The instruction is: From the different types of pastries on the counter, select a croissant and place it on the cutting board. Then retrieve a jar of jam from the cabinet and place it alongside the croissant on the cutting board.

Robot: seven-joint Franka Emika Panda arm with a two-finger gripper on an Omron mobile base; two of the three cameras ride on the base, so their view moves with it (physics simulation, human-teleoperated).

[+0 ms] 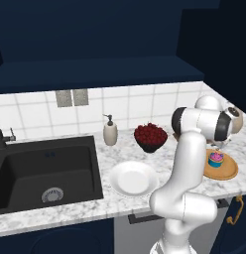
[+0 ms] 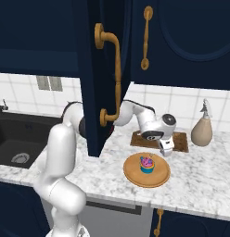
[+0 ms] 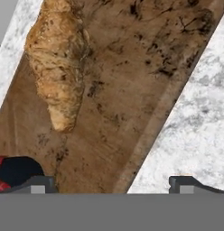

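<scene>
The golden-brown croissant (image 3: pixel 59 63) lies on the dark-brown cutting board (image 3: pixel 127 85), toward its upper left in the hand view. The jar of jam (image 3: pixel 14 173), dark with a bit of red, sits at the lower left edge beside my left fingertip (image 3: pixel 37 185), partly cut off. My gripper (image 3: pixel 113 185) hangs open just above the board, jaws wide apart with nothing between them. From the right base view the gripper (image 2: pixel 167 147) is over the cutting board (image 2: pixel 181 141) by the wall. The navy cabinet door (image 2: pixel 105 78) stands open in front of the arm.
A pink-frosted cupcake (image 2: pixel 147 164) stands on a round tan disc (image 2: pixel 158 178) in front of the board. A tan spray bottle (image 2: pixel 201 129) is right of it. A bowl of red fruit (image 1: pixel 150 136), white plate (image 1: pixel 133 178), soap dispenser (image 1: pixel 110 130) and black sink (image 1: pixel 45 168) lie leftward.
</scene>
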